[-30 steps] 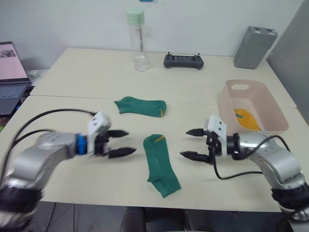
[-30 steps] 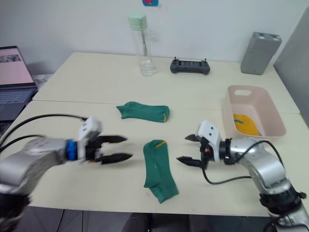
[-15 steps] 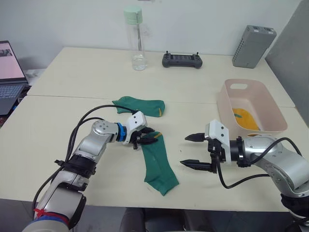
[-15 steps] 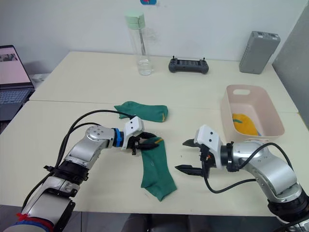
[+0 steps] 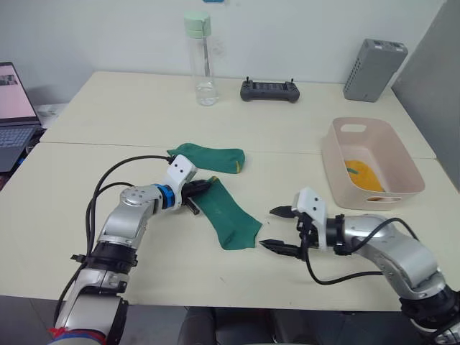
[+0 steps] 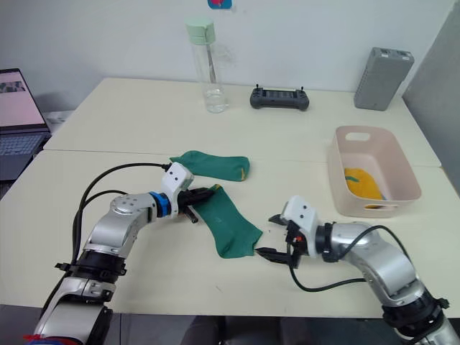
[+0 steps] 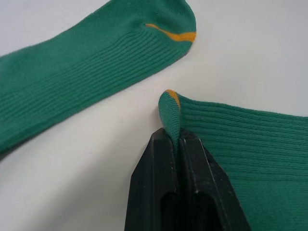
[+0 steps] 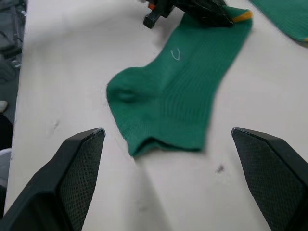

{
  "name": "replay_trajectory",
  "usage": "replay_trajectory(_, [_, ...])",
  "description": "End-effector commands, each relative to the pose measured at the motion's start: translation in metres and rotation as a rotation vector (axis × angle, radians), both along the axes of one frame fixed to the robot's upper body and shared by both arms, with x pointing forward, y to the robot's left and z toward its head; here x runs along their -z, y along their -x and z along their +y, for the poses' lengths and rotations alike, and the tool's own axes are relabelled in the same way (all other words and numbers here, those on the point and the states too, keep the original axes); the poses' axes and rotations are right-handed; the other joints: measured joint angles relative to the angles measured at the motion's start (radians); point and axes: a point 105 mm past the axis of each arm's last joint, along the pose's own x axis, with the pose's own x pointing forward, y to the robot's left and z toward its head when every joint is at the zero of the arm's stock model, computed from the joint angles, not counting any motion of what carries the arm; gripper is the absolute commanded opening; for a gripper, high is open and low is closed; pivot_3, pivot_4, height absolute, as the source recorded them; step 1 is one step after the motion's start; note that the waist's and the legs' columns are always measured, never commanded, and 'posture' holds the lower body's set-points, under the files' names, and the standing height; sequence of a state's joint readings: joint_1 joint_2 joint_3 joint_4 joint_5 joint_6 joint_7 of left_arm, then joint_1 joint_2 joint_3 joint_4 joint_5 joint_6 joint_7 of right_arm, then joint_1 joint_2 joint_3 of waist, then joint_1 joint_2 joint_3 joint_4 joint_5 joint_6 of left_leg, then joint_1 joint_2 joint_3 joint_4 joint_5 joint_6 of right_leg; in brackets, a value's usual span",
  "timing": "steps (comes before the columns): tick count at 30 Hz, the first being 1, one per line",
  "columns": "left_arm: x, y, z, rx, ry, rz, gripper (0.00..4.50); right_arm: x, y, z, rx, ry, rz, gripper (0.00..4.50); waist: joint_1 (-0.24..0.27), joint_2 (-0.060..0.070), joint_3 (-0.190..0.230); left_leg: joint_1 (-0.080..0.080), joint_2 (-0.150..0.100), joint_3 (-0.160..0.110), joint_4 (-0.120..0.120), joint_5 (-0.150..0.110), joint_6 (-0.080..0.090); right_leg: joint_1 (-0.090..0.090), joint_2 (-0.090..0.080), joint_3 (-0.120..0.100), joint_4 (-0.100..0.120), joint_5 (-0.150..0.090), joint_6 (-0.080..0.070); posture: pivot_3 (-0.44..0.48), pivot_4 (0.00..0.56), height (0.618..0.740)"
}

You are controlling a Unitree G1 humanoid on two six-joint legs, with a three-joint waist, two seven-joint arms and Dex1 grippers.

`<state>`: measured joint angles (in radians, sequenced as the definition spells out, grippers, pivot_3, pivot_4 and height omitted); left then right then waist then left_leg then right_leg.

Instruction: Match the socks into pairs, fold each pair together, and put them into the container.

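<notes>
— Dark green on the pale counter (image 5: 108, 144): where do the two socks sit?

— I see the near sock (image 5: 226, 212) lying at a slant, its toe pinched in my left tool (image 5: 204, 188), whose fingers (image 7: 178, 187) are closed tight on a fold of the toe. A second ago that sock lay straight toward me and the left tool was well clear of it, fingers apart. Half a second ago it had just reached the toe. Since then the toe end has been dragged toward the far sock (image 5: 208, 156), which has not shifted.

— And the right side?

— My right tool (image 5: 277, 228) hovers just beside the near sock's cuff end, fingers (image 8: 79, 166) spread wide, holding nothing. It has come lower and nearer to the sock than before.

— The container?

— The pink container (image 5: 402, 188) stands to my right on the counter, with a mustard-yellow sock (image 5: 365, 175) inside, same as earlier.
</notes>
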<state>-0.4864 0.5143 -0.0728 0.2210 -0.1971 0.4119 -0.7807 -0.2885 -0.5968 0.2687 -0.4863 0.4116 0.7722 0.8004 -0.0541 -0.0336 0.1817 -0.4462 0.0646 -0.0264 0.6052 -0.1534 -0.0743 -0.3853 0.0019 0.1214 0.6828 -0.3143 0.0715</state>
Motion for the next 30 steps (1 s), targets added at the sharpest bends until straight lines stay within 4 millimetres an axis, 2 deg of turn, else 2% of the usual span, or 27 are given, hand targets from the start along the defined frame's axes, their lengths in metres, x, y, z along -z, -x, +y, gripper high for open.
replay_trajectory(1, [-0.013, 0.001, 0.0, -0.049, 0.029, -0.035, 0.01, -0.004, 0.002, 0.014, -0.081, -0.012, -0.045, 4.5, 0.0, 0.0, 0.0, 0.0, 0.0, 0.0, 0.001, 0.0, 0.0, 0.0, 0.0, 0.0, 0.0, 0.0, 0.001, 0.0, 0.15, 0.74])
replay_trajectory(3, [-0.012, 0.003, 0.001, -0.062, 0.03, -0.032, 0.01, 0.003, 0.009, 0.022, -0.183, 0.029, -0.053, 4.5, 0.0, 0.0, 0.0, 0.0, 0.0, 0.0, 0.002, 0.0, 0.0, 0.001, 0.0, 0.0, 0.0, 0.0, 0.002, 0.0, 0.15, 0.74])
replay_trajectory(6, [-0.01, 0.006, 0.004, -0.057, 0.011, -0.02, 0.01, 0.017, -0.002, 0.021, -0.19, 0.104, -0.091, 4.5, -0.001, 0.0, 0.0, 0.0, 0.0, 0.0, 0.003, 0.0, 0.0, 0.001, 0.0, 0.0, 0.0, 0.0, 0.003, 0.0, 0.15, 0.74])
replay_trajectory(9, [-0.012, 0.006, 0.01, -0.073, -0.001, -0.02, 0.0, 0.03, -0.011, 0.016, -0.202, 0.177, -0.139, 3.95, 0.001, 0.0, 0.0, 0.0, 0.0, 0.0, 0.003, 0.0, 0.0, 0.001, 0.0, 0.0, 0.0, 0.001, 0.003, 0.0, 0.15, 0.74])
replay_trajectory(16, [-0.012, 0.009, 0.015, -0.086, -0.003, -0.016, 0.0, 0.036, -0.013, 0.011, -0.226, 0.21, -0.179, 1.48, 0.002, 0.0, 0.0, 0.0, 0.0, 0.0, 0.003, 0.0, 0.0, 0.001, 0.0, 0.0, 0.0, 0.001, 0.002, 0.0, 0.15, 0.74])
replay_trajectory(20, [-0.011, 0.015, 0.014, -0.093, 0.018, -0.002, 0.0, 0.032, -0.017, 0.005, -0.21, 0.207, -0.207, 0.09, 0.002, 0.0, 0.0, 0.0, 0.0, 0.0, 0.003, 0.0, 0.0, 0.001, 0.0, 0.0, 0.0, 0.001, 0.002, 0.0, 0.15, 0.74])
replay_trajectory(24, [-0.012, 0.029, 0.013, -0.104, 0.059, 0.016, 0.0, 0.022, -0.018, -0.009, -0.212, 0.212, -0.225, 0.04, 0.003, 0.0, 0.0, 0.0, 0.0, 0.0, 0.003, 0.0, 0.0, 0.002, 0.0, 0.0, 0.0, 0.001, 0.002, 0.0, 0.15, 0.74])
replay_trajectory(30, [-0.009, 0.07, -0.004, -0.19, 0.21, 0.079, 0.0, 0.003, -0.019, -0.037, -0.299, 0.262, -0.234, 0.04, 0.002, 0.0, 0.0, 0.0, 0.0, 0.0, 0.003, 0.0, 0.0, 0.003, -0.001, 0.0, -0.001, 0.001, 0.002, 0.0, 0.15, 0.74])
